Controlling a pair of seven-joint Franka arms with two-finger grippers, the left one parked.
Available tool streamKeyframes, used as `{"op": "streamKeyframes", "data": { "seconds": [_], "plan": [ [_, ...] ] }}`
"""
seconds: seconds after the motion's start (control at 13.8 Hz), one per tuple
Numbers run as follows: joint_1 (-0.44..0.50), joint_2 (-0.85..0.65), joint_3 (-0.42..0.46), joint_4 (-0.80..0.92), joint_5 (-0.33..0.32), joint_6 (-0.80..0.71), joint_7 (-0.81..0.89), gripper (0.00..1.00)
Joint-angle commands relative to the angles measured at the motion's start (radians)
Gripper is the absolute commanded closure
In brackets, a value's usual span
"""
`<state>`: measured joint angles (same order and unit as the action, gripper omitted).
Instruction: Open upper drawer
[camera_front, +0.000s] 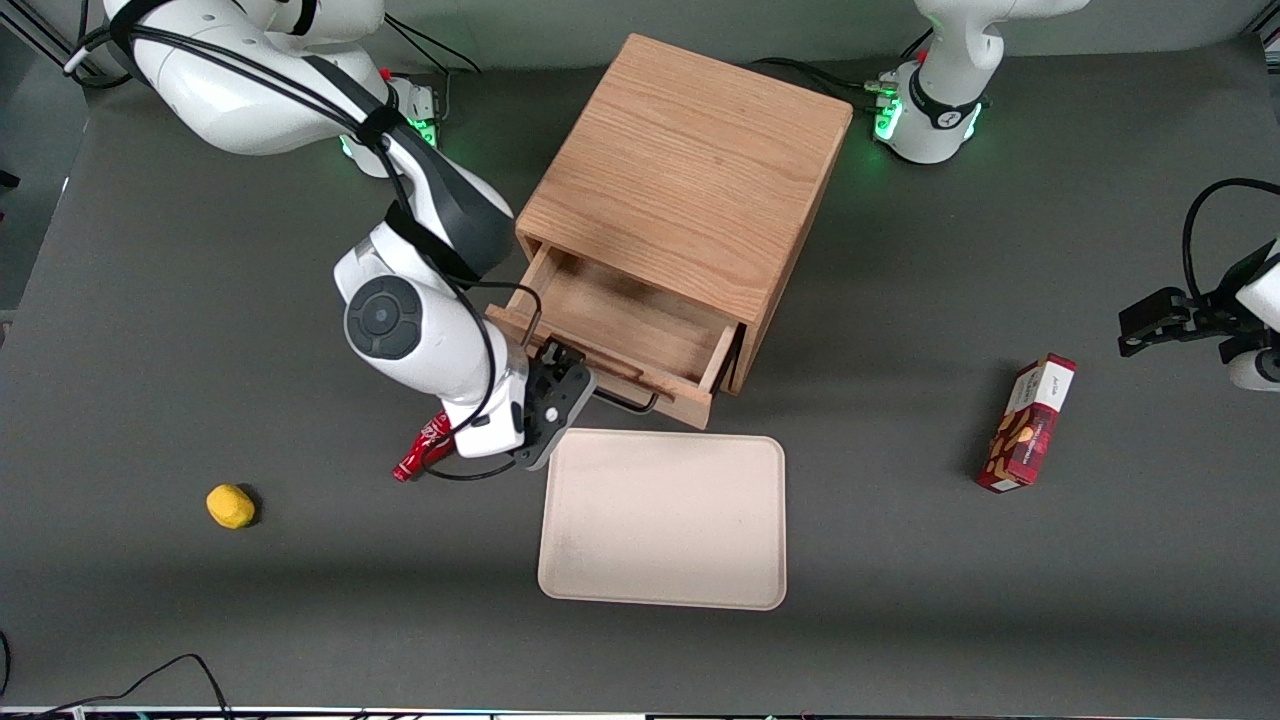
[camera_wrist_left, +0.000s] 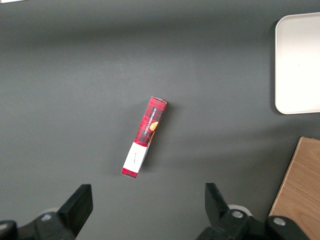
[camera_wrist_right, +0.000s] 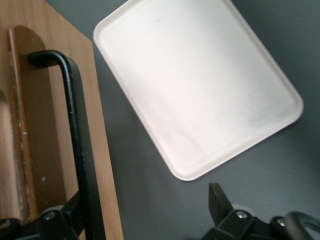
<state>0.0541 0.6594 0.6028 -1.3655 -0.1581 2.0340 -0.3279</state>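
Note:
The boxy wooden cabinet (camera_front: 680, 170) stands mid-table. Its upper drawer (camera_front: 620, 320) is pulled out toward the front camera, and its bare wooden tray shows. The thin black wire handle (camera_front: 628, 402) runs along the drawer front (camera_wrist_right: 55, 150) and also shows in the right wrist view (camera_wrist_right: 80, 150). My right gripper (camera_front: 560, 388) is at the working arm's end of the handle. It is open (camera_wrist_right: 145, 197): one finger (camera_wrist_right: 67, 212) is against the handle and the other finger (camera_wrist_right: 217, 200) is well apart over the table. It holds nothing. The lower drawer is hidden beneath the upper one.
A cream tray (camera_front: 665, 520) lies on the table just nearer the front camera than the drawer front. A small red bottle (camera_front: 420, 452) lies beside my wrist. A yellow lump (camera_front: 230, 505) lies toward the working arm's end, and a red snack box (camera_front: 1030, 425) toward the parked arm's.

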Motion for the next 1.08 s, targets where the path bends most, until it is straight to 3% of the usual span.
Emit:
{"op": "streamKeyframes", "data": {
  "seconds": [0.0,1.01],
  "plan": [
    [0.004,0.035,-0.027,0.055,-0.018,0.008,-0.06,0.0],
    [-0.059,0.111,-0.06,0.207,-0.004,-0.008,-0.152,0.0]
  ]
}}
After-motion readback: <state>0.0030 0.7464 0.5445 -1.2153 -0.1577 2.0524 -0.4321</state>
